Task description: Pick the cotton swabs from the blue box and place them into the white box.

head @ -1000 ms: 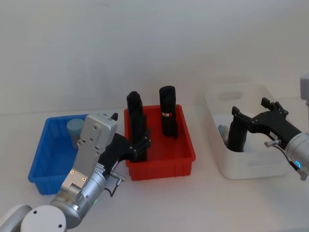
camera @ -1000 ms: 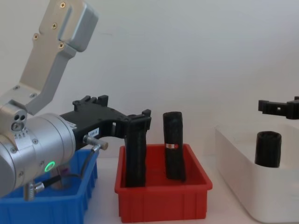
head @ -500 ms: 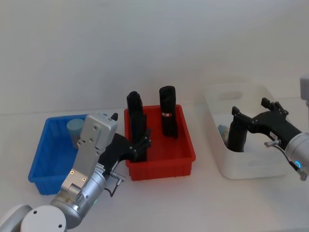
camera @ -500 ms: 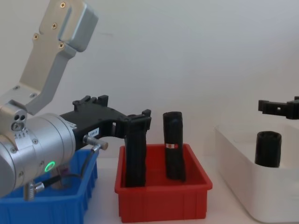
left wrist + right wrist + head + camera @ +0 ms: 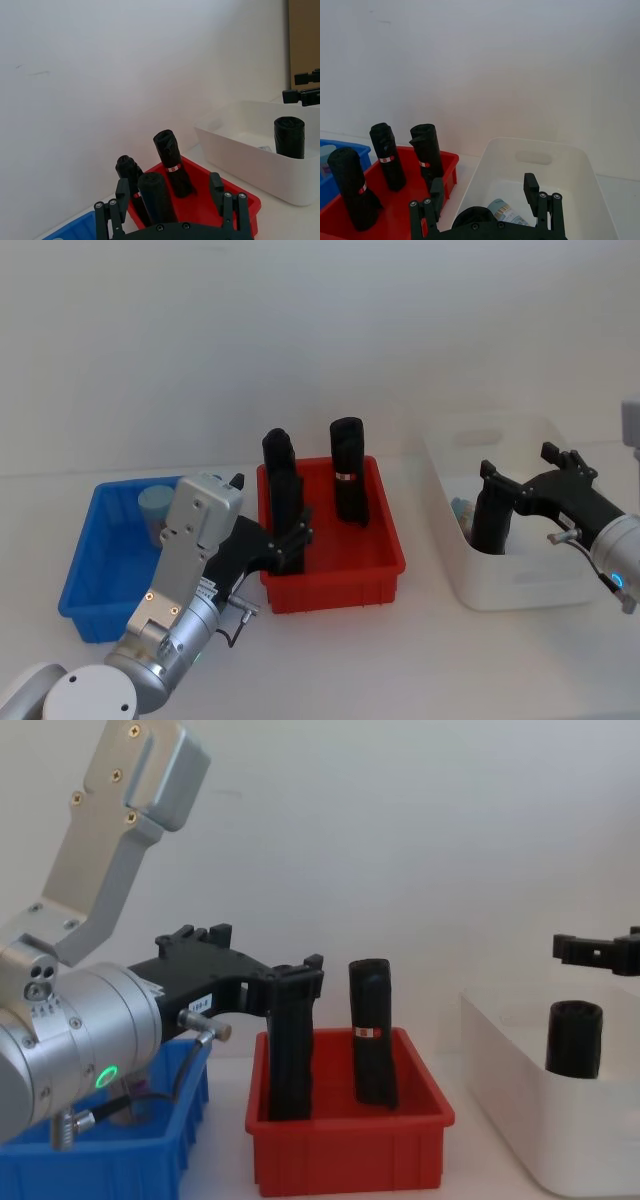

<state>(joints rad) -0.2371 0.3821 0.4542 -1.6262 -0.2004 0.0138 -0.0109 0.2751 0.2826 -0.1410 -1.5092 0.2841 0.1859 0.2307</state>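
We count three boxes: one blue box (image 5: 85, 570) at the left of the head view, one red box (image 5: 385, 540) at centre, one white box (image 5: 520, 585) at right.

Black cylinders: four. Three stand in the red box (image 5: 350, 187) (image 5: 386, 155) (image 5: 426, 146); one stands in the white box (image 5: 490, 520).

Cotton swabs jars: two, one in the blue box (image 5: 155, 508), one in the white box (image 5: 506, 212).

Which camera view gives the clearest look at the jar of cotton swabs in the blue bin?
The head view: the jar stands in the far part of the blue bin, its pale lid in plain sight beside the left arm. The right wrist view catches only its edge. In the chest view the left arm stands before the bin.
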